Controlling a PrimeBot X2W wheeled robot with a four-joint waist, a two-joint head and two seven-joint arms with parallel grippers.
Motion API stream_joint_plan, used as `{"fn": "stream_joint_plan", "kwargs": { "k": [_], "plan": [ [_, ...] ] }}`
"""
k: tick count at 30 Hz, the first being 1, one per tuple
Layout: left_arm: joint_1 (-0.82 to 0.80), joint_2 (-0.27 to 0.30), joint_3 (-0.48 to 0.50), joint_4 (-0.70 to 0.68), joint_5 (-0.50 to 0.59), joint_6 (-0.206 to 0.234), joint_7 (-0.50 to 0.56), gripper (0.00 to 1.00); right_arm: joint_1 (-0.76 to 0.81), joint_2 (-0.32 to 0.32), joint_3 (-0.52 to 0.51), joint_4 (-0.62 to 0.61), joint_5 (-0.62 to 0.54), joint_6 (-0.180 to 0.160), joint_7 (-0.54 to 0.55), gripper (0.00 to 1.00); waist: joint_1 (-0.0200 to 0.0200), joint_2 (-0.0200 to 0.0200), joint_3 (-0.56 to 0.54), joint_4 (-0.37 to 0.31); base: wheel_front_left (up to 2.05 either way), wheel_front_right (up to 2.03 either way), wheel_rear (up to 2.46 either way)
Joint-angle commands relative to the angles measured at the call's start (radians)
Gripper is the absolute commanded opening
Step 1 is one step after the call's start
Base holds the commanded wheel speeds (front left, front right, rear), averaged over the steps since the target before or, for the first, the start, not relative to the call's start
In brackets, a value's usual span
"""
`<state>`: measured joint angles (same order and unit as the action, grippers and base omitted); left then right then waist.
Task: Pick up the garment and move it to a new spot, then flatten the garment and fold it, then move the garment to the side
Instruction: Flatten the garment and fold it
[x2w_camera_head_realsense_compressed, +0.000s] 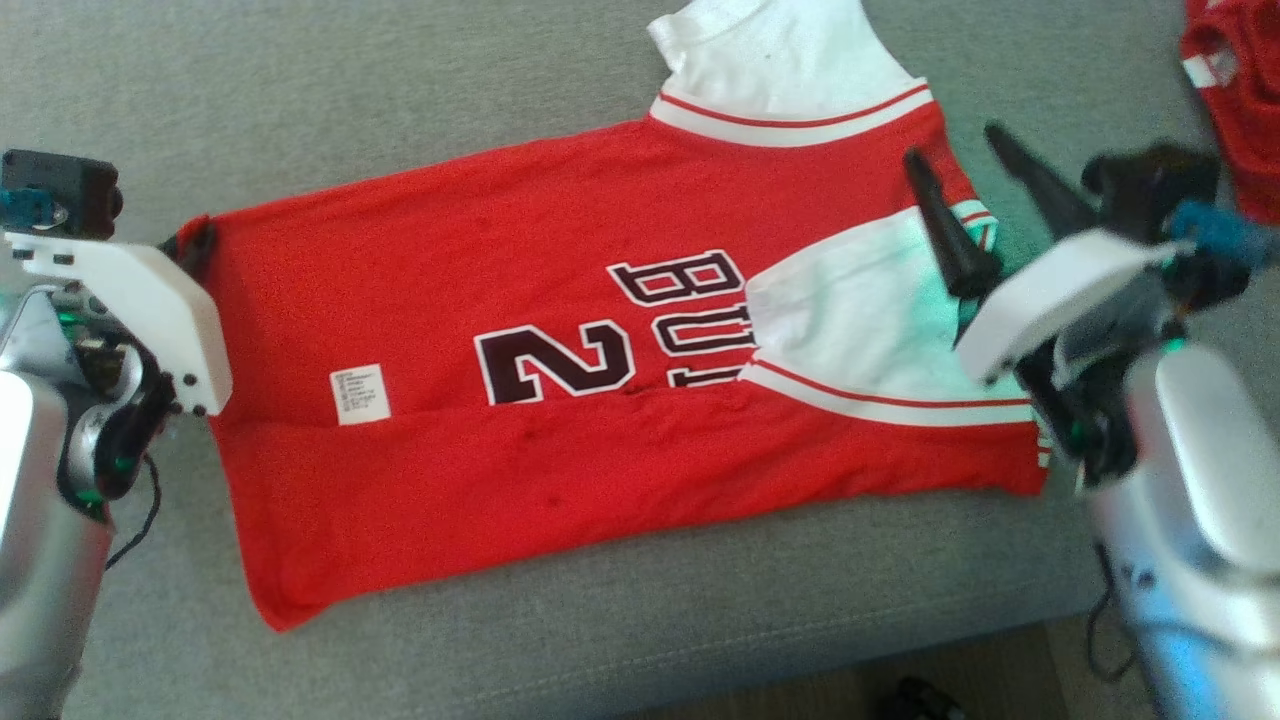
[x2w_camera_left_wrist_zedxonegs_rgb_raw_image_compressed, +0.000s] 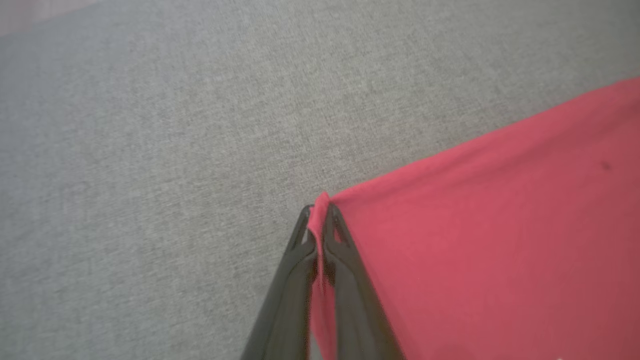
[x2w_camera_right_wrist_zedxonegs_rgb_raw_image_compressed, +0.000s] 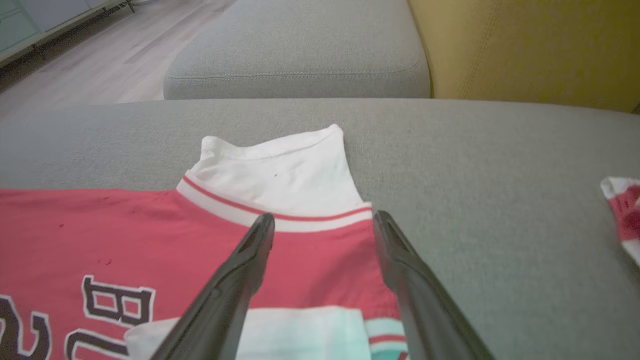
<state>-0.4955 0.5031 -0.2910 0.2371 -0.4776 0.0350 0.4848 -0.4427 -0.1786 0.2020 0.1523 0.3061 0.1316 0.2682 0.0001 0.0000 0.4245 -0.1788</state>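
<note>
- The garment (x2w_camera_head_realsense_compressed: 420, 330) lay flat on the grey cushion (x2w_camera_head_realsense_compressed: 400, 80); its long axis ran across me, hem to my left, collar end to my right.
- My left pincer (x2w_camera_left_wrist_zedxonegs_rgb_raw_image_compressed: 319, 214) was clamped tight on the far hem corner; red cloth sat pinched between its fingers.
- My right pincer (x2w_camera_right_wrist_zedxonegs_rgb_raw_image_compressed: 324, 220) stood wide apart, holding nothing, over the shoulder just beside the far white sleeve (x2w_camera_right_wrist_zedxonegs_rgb_raw_image_compressed: 280, 170); I judged it the nearer arm for that end, and the far edge lay just ahead of its tips.
</note>
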Motion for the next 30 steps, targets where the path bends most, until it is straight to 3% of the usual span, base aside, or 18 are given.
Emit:
{"fn": "stream_joint_plan", "kwargs": {
  "k": [1,6,19,30],
  "plan": [
    [-0.041,0.042,0.040,-0.040,0.006,0.004,-0.020,0.00,-0.063,-0.019,0.011,-0.015,-0.013,-0.001,0.013,1.00,-0.0001,0.0000,0.001,0.014,0.00,0.00,0.00],
    [-0.048,0.011,0.031,-0.084,0.006,0.006,-0.070,0.00,-0.210,-0.034,0.000,0.104,-0.042,-0.001,0.044,1.00,-0.0001,0.0000,0.015,0.060,0.00,0.00,0.00],
    [-0.129,-0.105,-0.078,-0.078,0.044,-0.029,-0.166,0.00,-0.558,-0.039,-0.069,0.615,-0.114,-0.001,0.099,1.00,-0.0001,0.0000,0.063,0.223,0.00,0.00,0.00],
    [-0.201,-0.160,-0.110,0.012,0.050,-0.047,-0.224,0.00,-0.698,-0.031,-0.085,0.843,-0.154,-0.001,0.078,1.00,-0.0001,0.0000,0.098,0.256,0.00,0.00,0.00]
  ]
}}
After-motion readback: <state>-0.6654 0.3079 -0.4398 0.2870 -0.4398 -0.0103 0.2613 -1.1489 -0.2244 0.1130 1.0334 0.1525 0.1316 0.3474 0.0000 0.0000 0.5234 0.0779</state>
